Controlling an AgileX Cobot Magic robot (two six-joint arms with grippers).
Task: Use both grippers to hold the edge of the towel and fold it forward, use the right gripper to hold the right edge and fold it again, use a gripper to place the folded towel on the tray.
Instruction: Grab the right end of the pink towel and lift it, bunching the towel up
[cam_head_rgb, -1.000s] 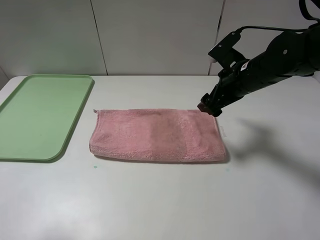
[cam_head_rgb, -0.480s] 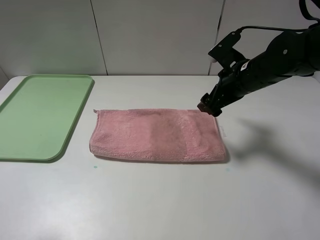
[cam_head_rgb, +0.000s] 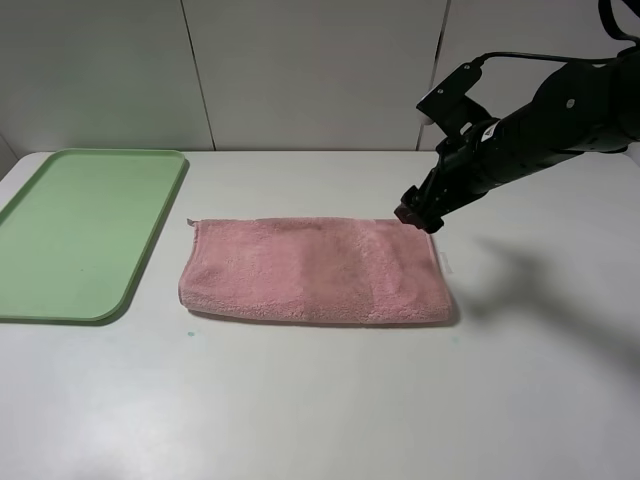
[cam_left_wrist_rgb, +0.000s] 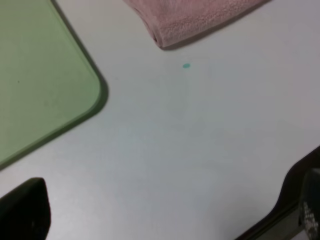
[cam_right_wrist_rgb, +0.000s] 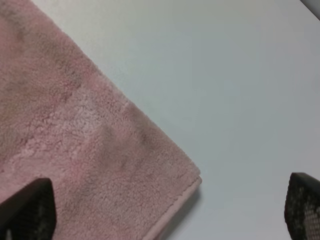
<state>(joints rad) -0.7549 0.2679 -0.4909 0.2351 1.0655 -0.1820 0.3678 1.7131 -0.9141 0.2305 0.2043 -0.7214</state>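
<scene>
The pink towel (cam_head_rgb: 312, 270) lies folded once into a long band in the middle of the white table. My right gripper (cam_head_rgb: 418, 215) hovers just above its far right corner. In the right wrist view the gripper (cam_right_wrist_rgb: 165, 212) is open, its two black fingertips (cam_right_wrist_rgb: 25, 210) wide apart either side of the towel's (cam_right_wrist_rgb: 75, 150) corner and stitched hem (cam_right_wrist_rgb: 175, 202). My left gripper (cam_left_wrist_rgb: 160, 212) is open and empty above bare table, and it is outside the exterior view. Its camera shows the towel's (cam_left_wrist_rgb: 190, 17) near left corner and the light green tray (cam_left_wrist_rgb: 40, 85).
The green tray (cam_head_rgb: 80, 230) lies empty at the left of the table, a short gap from the towel's left end. A small green speck (cam_head_rgb: 190, 333) marks the table near the towel's front left corner. A white panelled wall stands behind.
</scene>
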